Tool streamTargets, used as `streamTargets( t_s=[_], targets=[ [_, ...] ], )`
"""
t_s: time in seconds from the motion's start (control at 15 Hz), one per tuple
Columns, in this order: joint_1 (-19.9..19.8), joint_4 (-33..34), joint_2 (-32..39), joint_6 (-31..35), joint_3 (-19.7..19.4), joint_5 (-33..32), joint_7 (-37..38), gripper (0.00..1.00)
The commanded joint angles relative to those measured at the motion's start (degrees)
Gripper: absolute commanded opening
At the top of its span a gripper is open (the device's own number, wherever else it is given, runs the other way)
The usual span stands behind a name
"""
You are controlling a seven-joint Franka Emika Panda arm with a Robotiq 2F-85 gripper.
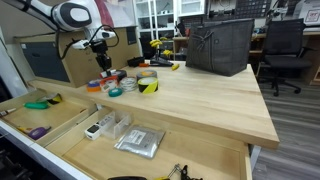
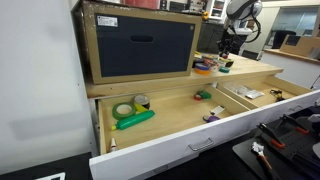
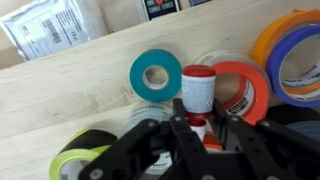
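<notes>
Item: end effector (image 3: 200, 118), one, entering from the bottom of the wrist view, its two fingers pinching one white cylinder (image 3: 198, 92) with a red cap. The cylinder is held in the air at the centre of the frame, above a cluster of tape rolls on the pale wooden surface (image 3: 60, 90). Tape rolls counted in the wrist view, more than four, among them: one teal roll (image 3: 156, 75) just left of the cylinder; one orange-red roll (image 3: 243, 90) just right of it and partly behind it; one blue roll and one orange roll (image 3: 296, 55) cut by the right edge; one yellow-and-black roll (image 3: 78, 157) at lower left. A pale ring behind the cylinder is mostly hidden and is not counted. One silver packet with a white label lies at upper left. In both exterior views the end effector (image 1: 100, 62) (image 2: 226, 52) hangs over the same cluster, at upper left of one frame and upper right of the other. One dark grey bag (image 1: 220, 45) stands on the surface, well apart at upper right. One open drawer (image 2: 175, 105) holds one green roll (image 2: 123, 110) and one long green item (image 2: 138, 119), side by side.
</notes>
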Motion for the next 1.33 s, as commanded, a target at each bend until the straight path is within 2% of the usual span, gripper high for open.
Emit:
streamTargets(
  t_s=[0.0, 0.2, 0.27, 0.33, 0.47, 0.6, 0.73, 0.87, 1.0, 1.07, 1.13, 1.2, 1.27],
  targets=[
    [1.1, 9.1, 5.1, -7.3, -0.2, -3.0, -1.2, 0.07],
    [1.3, 14.4, 7.6, -13.0, 0.3, -4.4, -4.0, 0.07],
    [1.8, 14.1, 7.1, -13.8, 0.9, -4.8, -5.0, 0.55],
    [2.7, 12.7, 6.2, -13.4, 1.4, -5.1, -5.0, 0.56],
    [4.6, 4.1, 2.2, -7.8, 4.9, -2.6, -5.9, 0.69],
    [6.0, 1.2, 2.1, -6.4, 8.0, -1.3, -8.7, 0.84],
    [8.9, -2.1, 2.3, -6.2, 10.5, -2.1, -9.6, 0.99],
    [12.1, -5.2, 2.8, -6.3, 12.2, -3.5, -9.8, 1.00],
    [13.6, -8.0, 2.7, -6.2, 12.9, -4.5, -11.6, 1.00],
    [13.8, -9.5, 2.3, -6.4, 13.2, -4.3, -12.4, 0.89],
    [13.9, -11.3, 1.8, -5.5, 13.3, -4.5, -13.4, 0.98],
    [14.2, -13.4, 1.0, -4.0, 13.4, -5.1, -13.6, 0.69],
    [14.8, -16.3, -0.4, -1.2, 13.1, -6.4, -12.8, 0.66]
  ],
)
